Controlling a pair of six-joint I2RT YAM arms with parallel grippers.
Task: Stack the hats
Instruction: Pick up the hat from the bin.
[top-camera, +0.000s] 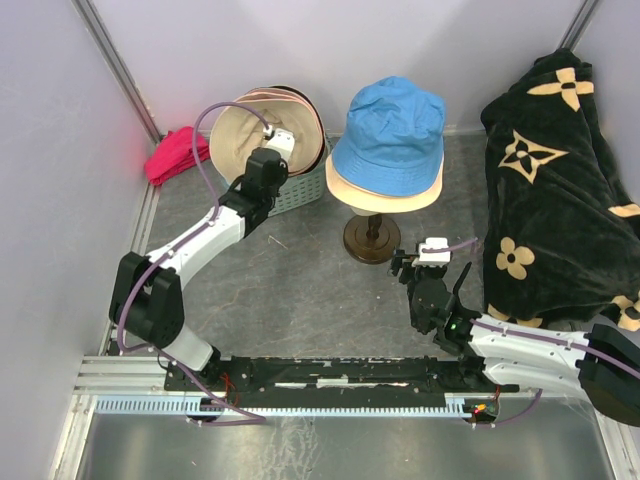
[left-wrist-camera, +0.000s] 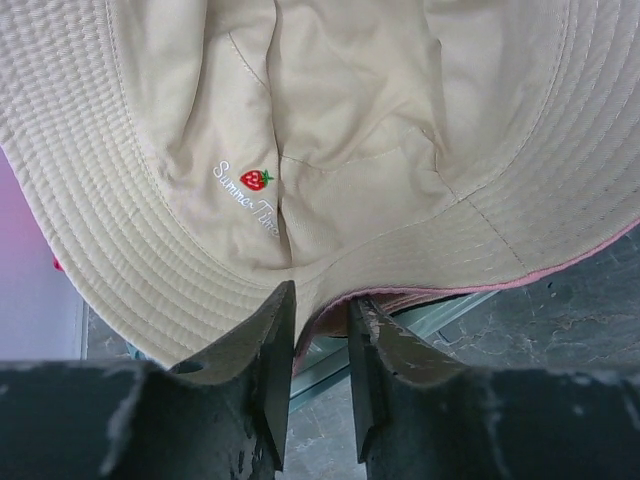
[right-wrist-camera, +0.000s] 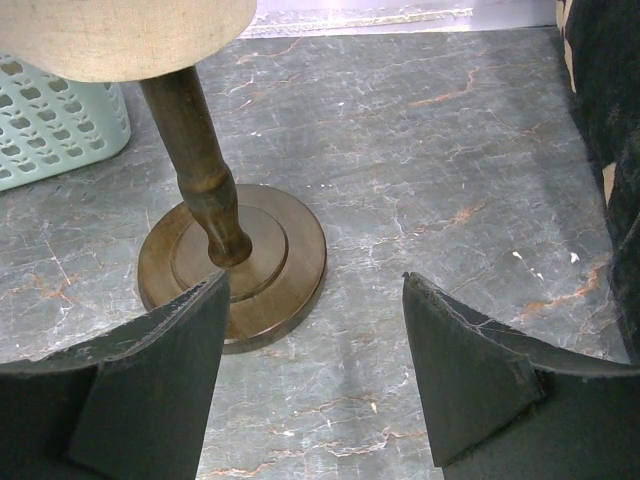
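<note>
- Two arms show in the overhead view on a grey table (top-camera: 310, 290). The left gripper (top-camera: 272, 150) reaches far left to a cream hat (top-camera: 240, 135) standing on edge with other hats in a pale green basket (top-camera: 300, 192). At far centre, a blue hat (top-camera: 392, 122) sits over a tan hat (top-camera: 385, 195) on a wooden stand (top-camera: 372, 238). The right gripper (top-camera: 410, 262) is near the stand's base. A black flowered cloth (top-camera: 550, 190) lies far right.
- Left wrist view: the left gripper (left-wrist-camera: 320, 295) has its fingers close together with the cream hat (left-wrist-camera: 350, 150) brim edge between the tips. Whether they pinch it cannot be told. A pink edge (left-wrist-camera: 480, 290) shows beneath.
- Right wrist view: the right gripper (right-wrist-camera: 315, 280) is spread wide and holds nothing. The stand (right-wrist-camera: 235, 262) is just beyond its left finger.
</note>
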